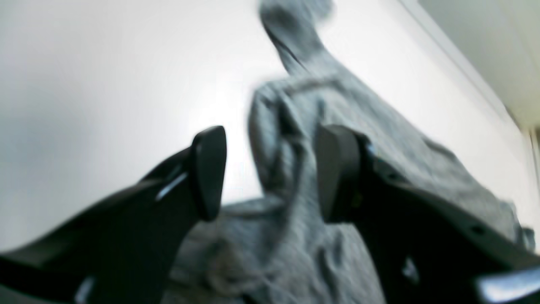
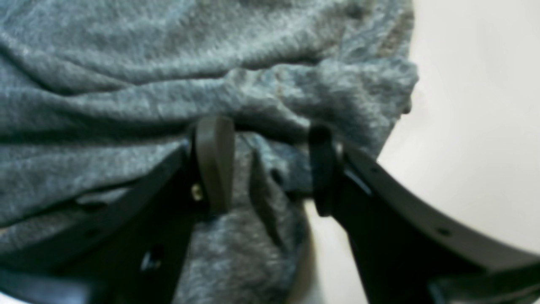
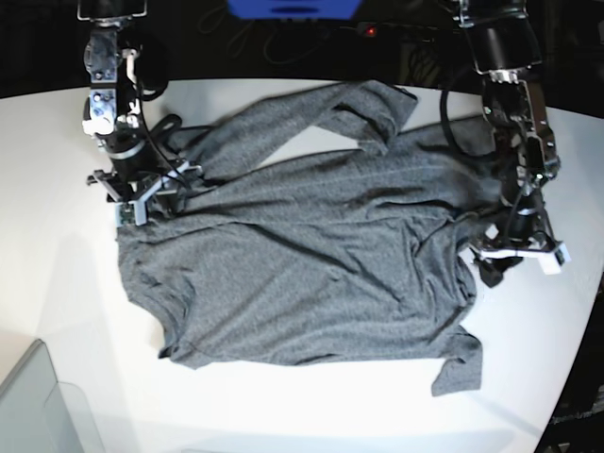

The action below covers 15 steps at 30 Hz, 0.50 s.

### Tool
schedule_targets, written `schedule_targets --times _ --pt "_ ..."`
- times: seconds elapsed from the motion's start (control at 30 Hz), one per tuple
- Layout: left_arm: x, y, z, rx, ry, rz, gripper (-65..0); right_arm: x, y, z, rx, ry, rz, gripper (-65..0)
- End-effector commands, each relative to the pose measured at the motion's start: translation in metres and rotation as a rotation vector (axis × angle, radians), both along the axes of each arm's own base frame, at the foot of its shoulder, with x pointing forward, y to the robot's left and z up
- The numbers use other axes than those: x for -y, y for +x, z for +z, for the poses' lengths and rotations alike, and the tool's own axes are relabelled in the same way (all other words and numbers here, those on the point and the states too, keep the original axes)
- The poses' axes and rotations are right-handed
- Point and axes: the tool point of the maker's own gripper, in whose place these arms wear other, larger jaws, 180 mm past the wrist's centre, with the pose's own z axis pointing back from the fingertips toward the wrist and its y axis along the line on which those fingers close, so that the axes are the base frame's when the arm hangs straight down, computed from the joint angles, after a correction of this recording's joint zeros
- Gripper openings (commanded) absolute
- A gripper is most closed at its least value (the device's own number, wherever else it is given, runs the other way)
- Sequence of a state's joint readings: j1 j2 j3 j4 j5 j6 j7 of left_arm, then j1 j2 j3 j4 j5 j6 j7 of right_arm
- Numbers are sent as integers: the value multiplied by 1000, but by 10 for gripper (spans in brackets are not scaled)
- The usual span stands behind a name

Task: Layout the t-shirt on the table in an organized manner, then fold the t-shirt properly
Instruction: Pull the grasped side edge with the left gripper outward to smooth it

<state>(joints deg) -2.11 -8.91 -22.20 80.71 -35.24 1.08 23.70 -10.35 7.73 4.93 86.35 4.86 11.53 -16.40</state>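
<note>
The dark grey t-shirt (image 3: 311, 264) lies spread but creased on the white table (image 3: 57, 274), with one sleeve (image 3: 359, 109) folded over at the far side. My right gripper (image 3: 142, 198) stands at the shirt's left edge. Its wrist view shows the right gripper (image 2: 268, 166) open, fingertips above the t-shirt (image 2: 126, 84) with a small fold beneath the jaws. My left gripper (image 3: 514, 253) is at the shirt's right edge. Seen from the wrist, the left gripper (image 1: 272, 173) is open above the edge of the t-shirt (image 1: 274, 139), and bare table shows beside one finger (image 1: 209, 173).
A translucent grey bin corner (image 3: 38, 406) sits at the near left. The table's curved edge (image 3: 576, 359) runs close to my left gripper on the right. Dark cables and a blue object (image 3: 293, 8) lie beyond the far edge.
</note>
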Motion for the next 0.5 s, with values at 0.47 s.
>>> schedule_targets --times 0.47 --pt "-3 47 -52 -148 -70 -6 -321 2 7 12 46 -4 1 -359"
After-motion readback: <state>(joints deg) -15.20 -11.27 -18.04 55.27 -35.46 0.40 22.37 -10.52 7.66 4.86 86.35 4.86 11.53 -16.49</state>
